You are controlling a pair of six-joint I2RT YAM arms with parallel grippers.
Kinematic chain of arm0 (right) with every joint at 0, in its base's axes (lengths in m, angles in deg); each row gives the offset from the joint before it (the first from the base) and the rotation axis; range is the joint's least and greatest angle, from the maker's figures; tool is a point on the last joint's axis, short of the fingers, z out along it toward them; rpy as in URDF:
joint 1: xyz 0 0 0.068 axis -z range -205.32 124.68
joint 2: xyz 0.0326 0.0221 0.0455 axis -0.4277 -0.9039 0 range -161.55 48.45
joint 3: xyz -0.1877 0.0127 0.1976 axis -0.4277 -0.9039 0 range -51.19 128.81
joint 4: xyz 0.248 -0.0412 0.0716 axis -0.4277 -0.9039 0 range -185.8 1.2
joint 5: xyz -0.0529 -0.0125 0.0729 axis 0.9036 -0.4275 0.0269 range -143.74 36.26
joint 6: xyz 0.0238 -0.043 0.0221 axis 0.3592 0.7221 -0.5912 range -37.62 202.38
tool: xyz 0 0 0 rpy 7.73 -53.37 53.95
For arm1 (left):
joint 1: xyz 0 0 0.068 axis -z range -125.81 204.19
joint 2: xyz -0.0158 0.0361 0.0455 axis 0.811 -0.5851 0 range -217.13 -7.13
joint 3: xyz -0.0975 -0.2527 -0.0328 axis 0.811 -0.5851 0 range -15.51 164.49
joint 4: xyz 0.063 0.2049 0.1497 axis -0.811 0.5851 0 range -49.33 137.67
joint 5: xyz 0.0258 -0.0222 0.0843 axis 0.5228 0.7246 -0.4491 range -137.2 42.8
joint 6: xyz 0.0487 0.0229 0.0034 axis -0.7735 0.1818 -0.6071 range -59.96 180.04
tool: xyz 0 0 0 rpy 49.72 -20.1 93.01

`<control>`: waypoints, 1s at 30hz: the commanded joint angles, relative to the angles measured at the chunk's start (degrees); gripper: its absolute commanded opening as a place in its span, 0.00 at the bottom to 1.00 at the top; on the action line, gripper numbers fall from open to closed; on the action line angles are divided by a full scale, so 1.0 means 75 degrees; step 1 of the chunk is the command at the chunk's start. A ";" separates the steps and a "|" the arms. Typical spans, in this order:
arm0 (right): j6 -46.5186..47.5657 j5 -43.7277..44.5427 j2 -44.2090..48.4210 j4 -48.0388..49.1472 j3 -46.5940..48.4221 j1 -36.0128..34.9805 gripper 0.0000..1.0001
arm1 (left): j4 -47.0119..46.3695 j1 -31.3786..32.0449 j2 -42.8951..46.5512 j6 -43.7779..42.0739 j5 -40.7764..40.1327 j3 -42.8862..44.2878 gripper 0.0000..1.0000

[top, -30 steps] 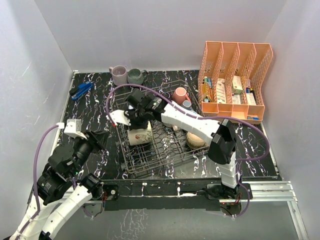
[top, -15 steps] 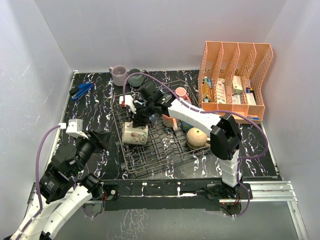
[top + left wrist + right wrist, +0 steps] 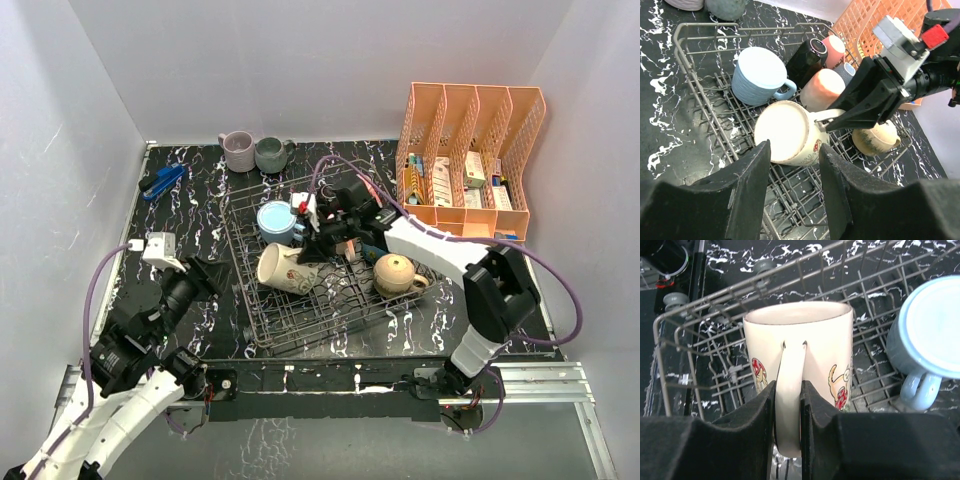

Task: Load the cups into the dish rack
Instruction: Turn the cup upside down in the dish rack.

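Holding: right tool (image 3: 787, 412) is pinched shut on the handle of the cream mug (image 3: 797, 335), the one with little cartoon prints
Mug spot: on its side low inside the dish rack (image 3: 300, 322), mouth facing the left arm; can't tell if it's resting on the wires
Left tool (image 3: 792, 150): fingers apart, nothing in them, just beside the rack's left edge
Neighbours: light blue mug (image 3: 275, 218) upside down right behind it, tan mug (image 3: 395, 272) to its right
Outside: mauve mug (image 3: 237, 150) and grey mug (image 3: 270, 153) on the surface (image 3: 190, 210) beyond the rack
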 commanded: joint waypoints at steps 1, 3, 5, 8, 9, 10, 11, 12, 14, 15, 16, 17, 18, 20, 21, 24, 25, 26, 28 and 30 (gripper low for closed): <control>0.0488 -0.0610 0.1036 0.0701 -0.0463 0.0243 0.25 | -0.0493 0.0029 -0.0292 -0.0036 0.0309 -0.0066 0.42; 0.0796 -0.0548 0.1231 0.0505 -0.0734 0.0251 0.29 | -0.0622 0.0029 -0.0414 -0.0036 0.0418 -0.0122 0.42; 0.1058 -0.0408 0.1381 0.0355 -0.0997 0.0255 0.29 | -0.0747 0.0029 -0.0556 -0.0025 0.0548 -0.0153 0.42; 0.1380 -0.0050 0.1564 0.0150 -0.1335 0.0253 0.29 | -0.0859 0.0029 -0.0754 -0.0014 0.0701 -0.0151 0.43; 0.1475 0.0070 0.1628 0.0097 -0.1478 0.0257 0.29 | -0.0874 0.0029 -0.0792 -0.0003 0.0750 -0.0163 0.43; 0.1518 0.0191 0.1694 0.0083 -0.1582 0.0254 0.29 | -0.0889 0.0029 -0.0822 0.0008 0.0789 -0.0176 0.43; 0.1573 0.0288 0.1758 0.0056 -0.1675 0.0255 0.29 | -0.0900 0.0029 -0.0844 0.0016 0.0821 -0.0189 0.43; 0.1646 0.0344 0.1820 0.0018 -0.1759 0.0260 0.28 | -0.0917 0.0029 -0.0859 0.0027 0.0847 -0.0210 0.42; 0.1753 0.0367 0.1892 -0.0063 -0.1877 0.0254 0.24 | -0.0985 0.0029 -0.0863 0.0054 0.0878 -0.0297 0.43; 0.1869 0.0330 0.1904 -0.0136 -0.1919 0.0263 0.22 | -0.1014 0.0031 -0.0874 0.0060 0.0897 -0.0318 0.43; 0.1966 0.0269 0.1908 -0.0227 -0.1948 0.0259 0.20 | -0.1044 0.0029 -0.0891 0.0065 0.0933 -0.0339 0.43; 0.2067 0.0225 0.1898 -0.0341 -0.1956 0.0255 0.19 | -0.1057 0.0029 -0.0922 0.0069 0.0983 -0.0356 0.43; 0.2172 0.0220 0.1880 -0.0464 -0.1959 0.0260 0.19 | -0.1067 0.0029 -0.0966 0.0078 0.1046 -0.0376 0.43; 0.2382 0.0233 0.1810 -0.0815 -0.1938 0.0247 0.19 | -0.1073 0.0029 -0.1157 0.0080 0.1258 -0.0397 0.42; 0.2431 0.0280 0.1768 -0.0899 -0.1923 0.0254 0.19 | -0.1059 0.0029 -0.1227 0.0100 0.1360 -0.0394 0.42; 0.2537 0.0447 0.1761 -0.1123 -0.1984 0.0249 0.22 | -0.0992 0.0035 -0.1669 0.0138 0.1621 -0.0395 0.42; 0.2575 0.0472 0.1785 -0.1171 -0.2002 0.0244 0.26 | -0.0977 0.0030 -0.1797 0.0145 0.1674 -0.0402 0.42; 0.2606 0.0474 0.1821 -0.1209 -0.2058 0.0244 0.30 | -0.0968 0.0029 -0.1922 0.0145 0.1730 -0.0395 0.42; 0.2690 0.0433 0.1905 -0.1256 -0.2145 0.0244 0.37 | -0.0989 0.0029 -0.2102 0.0151 0.1792 -0.0381 0.42; 0.2741 0.0433 0.1967 -0.1273 -0.2212 0.0234 0.41 | -0.1044 0.0029 -0.2215 0.0140 0.1805 -0.0386 0.42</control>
